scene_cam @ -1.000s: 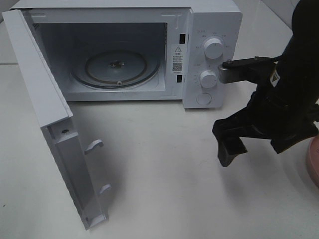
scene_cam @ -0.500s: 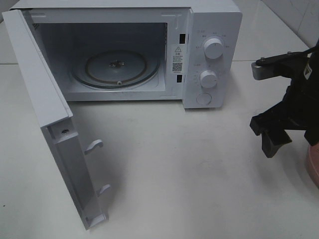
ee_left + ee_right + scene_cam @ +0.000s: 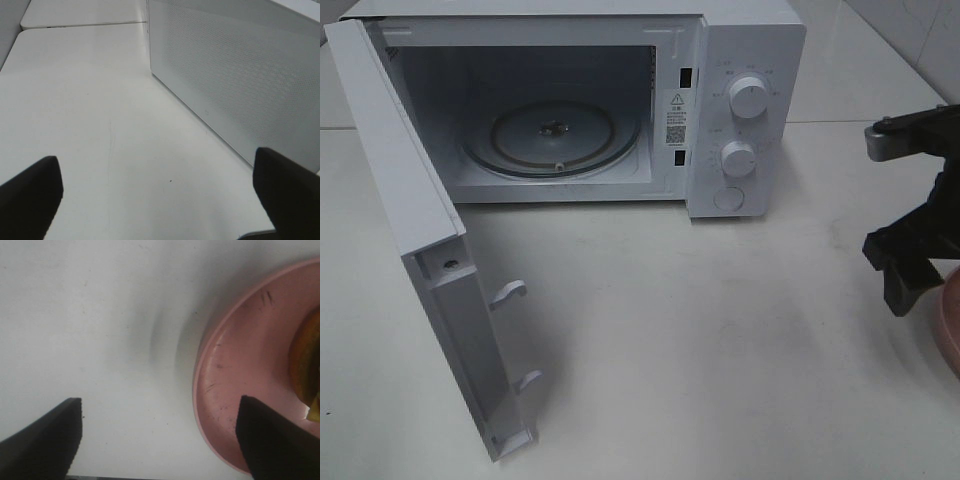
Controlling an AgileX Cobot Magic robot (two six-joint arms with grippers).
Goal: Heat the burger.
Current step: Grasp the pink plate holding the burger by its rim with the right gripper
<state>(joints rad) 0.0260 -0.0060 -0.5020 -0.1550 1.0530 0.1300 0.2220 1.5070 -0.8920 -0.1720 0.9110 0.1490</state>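
Only a golden-brown edge of the burger [image 3: 306, 365] shows in the right wrist view, lying on a round pink plate [image 3: 240, 390]. My right gripper [image 3: 160, 440] hovers above the plate's rim with its fingers wide apart, open and empty; one finger overlaps the plate, the other stands over bare table. In the high view the right gripper [image 3: 910, 285] is at the far right edge beside the plate [image 3: 948, 335], and the burger is out of frame there. My left gripper [image 3: 160, 195] is open and empty over the table beside the microwave's open door.
A white microwave [image 3: 745, 60] stands at the back, its door [image 3: 420, 230] swung wide open to the front left. Inside lies a glass turntable [image 3: 550, 135] with nothing on it. Two knobs and a button sit on its right panel.
My right arm has moved to the right, away from the microwave's control panel, to the pink plate at the table's right edge. The microwave and the left gripper have not changed.
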